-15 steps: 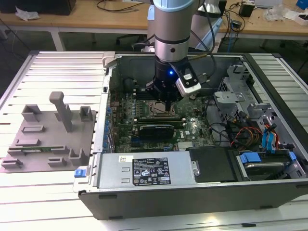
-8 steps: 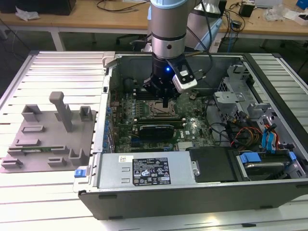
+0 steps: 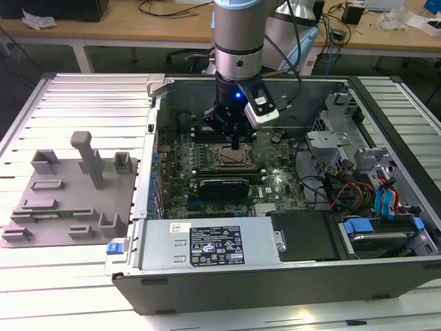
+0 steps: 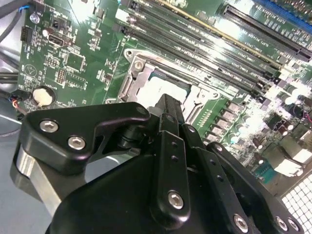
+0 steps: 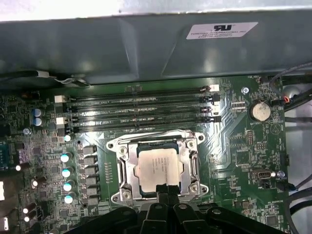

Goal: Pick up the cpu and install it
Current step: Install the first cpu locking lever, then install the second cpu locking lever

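The cpu [image 5: 157, 166], a small square chip with a pale silver top, lies flat in the metal-framed socket [image 5: 122, 168] on the green motherboard [image 5: 229, 141] inside the open computer case [image 3: 289, 283]. In the exterior view the arm stands upright over the case, with my gripper [image 3: 236, 143] just above the cpu [image 3: 233, 157]. In both wrist views the black fingers come together into one narrow tip with nothing between them. That tip of my gripper [image 5: 165, 187] sits at one edge of the chip. In the second wrist view my gripper [image 4: 168, 101] covers part of the cpu [image 4: 161, 89].
Long black memory slots [image 5: 141, 109] run beside the socket. A black expansion card [image 3: 224, 186] and the power supply [image 3: 207, 241] sit nearer the case front. Drive bays with blue parts and cables [image 3: 382, 207] are on the exterior view's right. A grey fixture plate with posts [image 3: 69, 193] lies outside the case.
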Controlling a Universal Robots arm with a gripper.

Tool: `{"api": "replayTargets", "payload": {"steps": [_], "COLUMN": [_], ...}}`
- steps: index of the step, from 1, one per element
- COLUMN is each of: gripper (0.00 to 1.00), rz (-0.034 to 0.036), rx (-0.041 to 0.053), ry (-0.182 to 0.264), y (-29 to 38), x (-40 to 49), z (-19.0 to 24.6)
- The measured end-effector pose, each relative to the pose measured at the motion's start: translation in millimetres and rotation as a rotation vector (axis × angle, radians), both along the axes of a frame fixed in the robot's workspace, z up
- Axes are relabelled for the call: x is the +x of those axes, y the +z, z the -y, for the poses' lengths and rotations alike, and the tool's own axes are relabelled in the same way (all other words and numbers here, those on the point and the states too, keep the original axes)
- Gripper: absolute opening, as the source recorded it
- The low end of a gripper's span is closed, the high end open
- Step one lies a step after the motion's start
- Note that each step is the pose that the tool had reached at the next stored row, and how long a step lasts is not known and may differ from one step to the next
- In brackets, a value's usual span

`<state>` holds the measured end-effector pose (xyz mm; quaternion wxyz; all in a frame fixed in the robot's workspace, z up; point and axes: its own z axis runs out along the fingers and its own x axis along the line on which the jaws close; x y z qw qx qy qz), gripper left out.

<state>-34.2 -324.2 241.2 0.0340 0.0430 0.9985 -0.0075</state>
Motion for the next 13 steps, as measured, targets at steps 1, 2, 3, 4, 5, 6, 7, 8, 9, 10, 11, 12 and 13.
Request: {"api": "replayTargets", "payload": {"steps": [1,2,3,4,5,6,7,8,9,10,11,12,13], "gripper": [0.11,0.11,0.11,0.11,0.11,0.11,0.11,0.11,0.11,0.11,0.11,0.11,0.11], "rz": [0.0,-0.0001,-0.0001,-0.0001,-0.0001,-0.0001,-0.0001,-0.0001,0.0,-0.0001,-0.0001,0.0,-0.0003], "rx": [0.0,0.0,-0.0001,-0.0001,-0.0001,-0.0001,-0.0001,-0.0001,-0.0001,0.0,-0.0001,0.0,-0.0004], "ry": [0.0,0.0,0.0,0.0,0.0,0.0,0.0,0.0,0.0,0.0,0.0,0.0,0.0], "y": [0.0,0.2,0.4,0.4,0.5,0.5,0.6,0.6,0.6,0.7,0.7,0.7,0.9], "x": [0.0,0.0,0.0,0.0,0.0,0.0,0.0,0.0,0.0,0.0,0.0,0.0,0.0], "z": [0.0,0.0,0.0,0.0,0.0,0.0,0.0,0.0,0.0,0.0,0.0,0.0,0.7]}}
